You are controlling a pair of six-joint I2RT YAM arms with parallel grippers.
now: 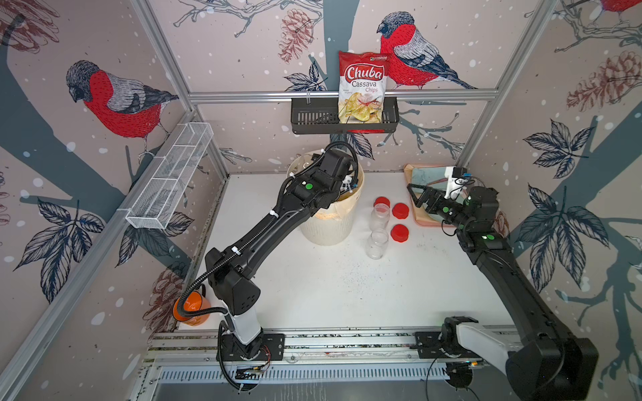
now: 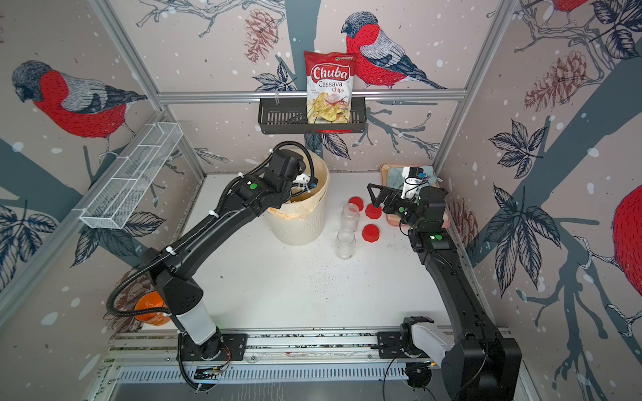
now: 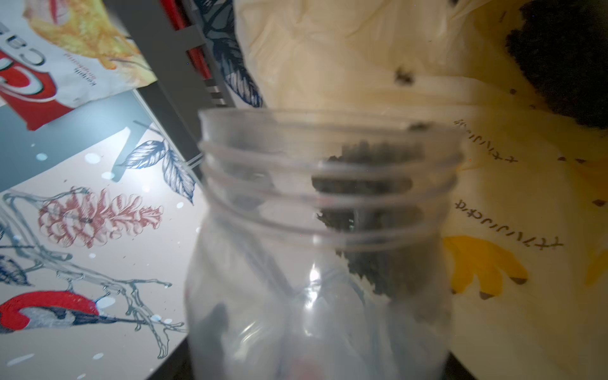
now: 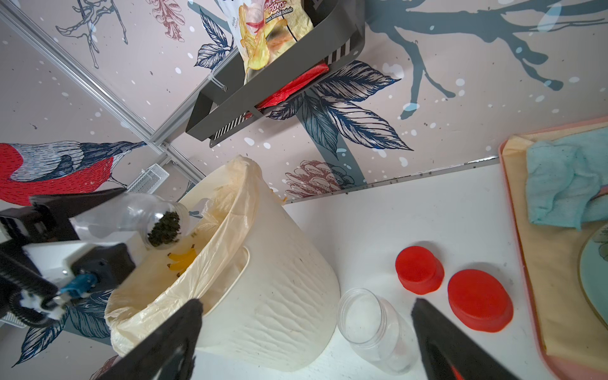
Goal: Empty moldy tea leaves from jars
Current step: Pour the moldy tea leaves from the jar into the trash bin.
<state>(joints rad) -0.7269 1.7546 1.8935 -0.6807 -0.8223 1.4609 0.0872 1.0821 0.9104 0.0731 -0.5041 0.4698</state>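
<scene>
Left gripper [image 4: 88,230] clamped on a jar [image 4: 131,218], tipped mouth-down over the bin [image 4: 279,296] so the tea leaves [image 4: 164,230] can slide out. The clump sits at the mouth, above the liner [image 4: 227,204], not dropped yet. Right gripper [image 1: 417,196] spread wide, holding nothing, parked by the tray [image 4: 539,246], clear of the pour. Two other jars [image 1: 380,215] stand beside the bin, apparently empty, red lids [image 1: 400,210] off next to them.

White desk [image 1: 330,295]: bin [image 1: 326,231] at 12, 2 open jars [image 1: 379,216] w/ 3 red lids [image 1: 399,232] at 1, pink tray [image 1: 425,219] at 2, orange cup [image 1: 194,307] at 8.
</scene>
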